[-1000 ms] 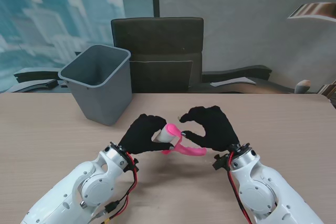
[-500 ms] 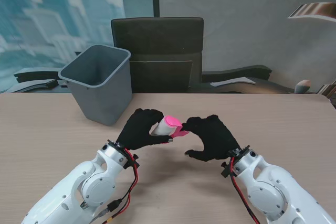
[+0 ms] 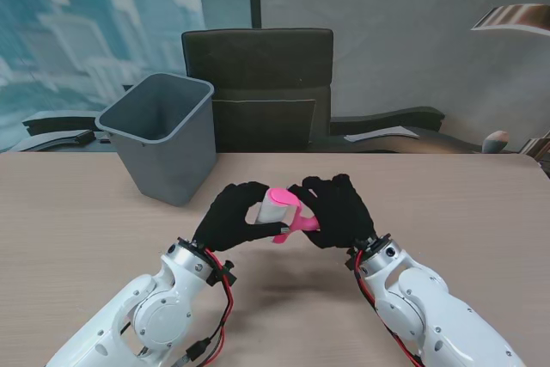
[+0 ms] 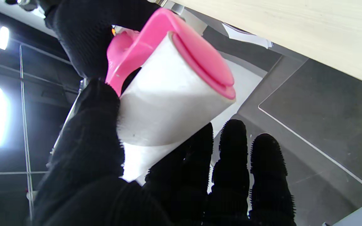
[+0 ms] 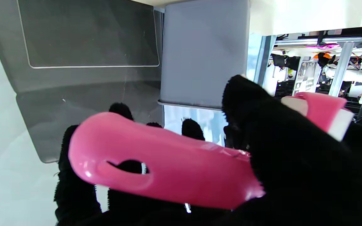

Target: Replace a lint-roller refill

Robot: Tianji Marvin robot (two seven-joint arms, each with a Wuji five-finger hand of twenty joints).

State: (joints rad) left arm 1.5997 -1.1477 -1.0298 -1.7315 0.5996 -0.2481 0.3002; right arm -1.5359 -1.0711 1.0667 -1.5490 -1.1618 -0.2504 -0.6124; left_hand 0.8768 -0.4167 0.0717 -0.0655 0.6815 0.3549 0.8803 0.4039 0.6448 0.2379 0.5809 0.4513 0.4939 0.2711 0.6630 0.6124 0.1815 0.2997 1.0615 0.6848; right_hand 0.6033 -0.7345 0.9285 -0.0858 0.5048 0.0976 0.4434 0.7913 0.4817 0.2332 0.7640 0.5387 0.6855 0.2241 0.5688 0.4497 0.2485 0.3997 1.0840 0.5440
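Counter (image 3: 77, 212), light wood: grey bin (image 3: 161, 135) stands on it, far left, well apart from the work. Lint roller held in the air over the counter middle, between both hands.

Left hand (image 3: 232, 215): fingers (image 4: 231, 163) and thumb wrapped round the white refill (image 4: 168, 103), pinching it; the pink end cap faces away from the palm.

Right hand (image 3: 337, 210): fingers closing round the pink handle (image 5: 159, 163), thumb laid over its neck.

Judged risks:
- Refill is sticky paper on a core; if the left grip squeezes too hard, the core may bind on the spindle and not slide off.
- Pull not in line with the spindle: the thin pink neck could flex or twist out of the right hand.
- Glove fabric may cling to the adhesive, so release over the bin could fail.
- Sudden break-free: the hands jerk apart and the roller drops to the counter.
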